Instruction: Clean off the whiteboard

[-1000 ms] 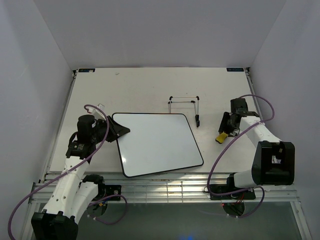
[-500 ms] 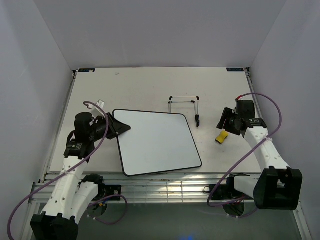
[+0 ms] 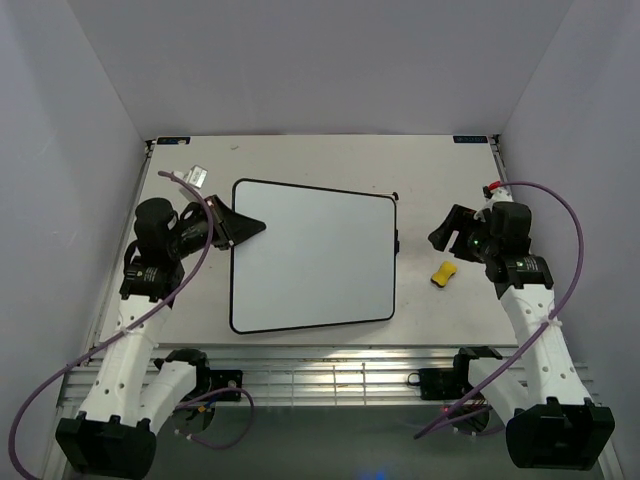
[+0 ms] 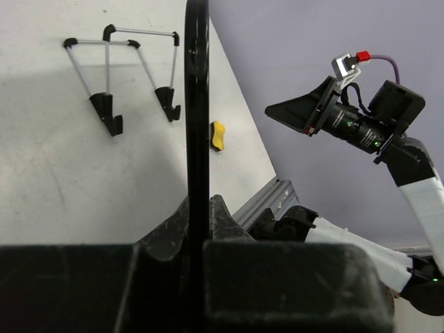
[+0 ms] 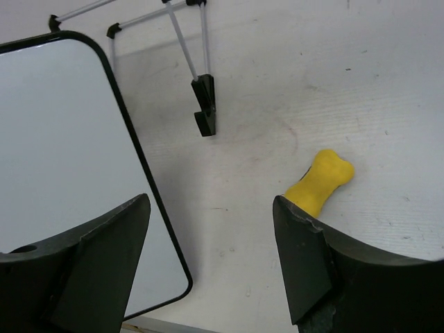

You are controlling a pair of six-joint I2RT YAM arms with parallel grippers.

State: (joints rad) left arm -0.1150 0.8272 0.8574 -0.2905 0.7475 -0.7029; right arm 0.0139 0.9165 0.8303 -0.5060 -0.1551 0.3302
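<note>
Pale lavender walls [image 3: 300, 60] closed in an off-white table [image 3: 300, 160], scuffed here and there, with a metal rail along its near edge.

At the left, the left gripper [image 3: 248, 227] was clenched on the left edge of the whiteboard [image 3: 310, 258], gripping the thin black frame. From the left wrist view the board showed edge-on as a dark line rising straight out of the jaws.

The whiteboard was held up over the middle of the table, its glossy white face turned up toward the overhead camera and bare of visible writing. Its longer sides ran left to right across the table, the far edge sloping slightly nearer toward the right. Whether its right end touched the table could not be told.

The wire easel [image 5: 201, 104] lay mostly beneath the board's right part, largely hidden by it from above. Further right, apart from both, a small yellow eraser [image 3: 444, 272] lay on the table. The right gripper [image 3: 448, 230] hung above it, jaws spread wide and holding nothing.
</note>
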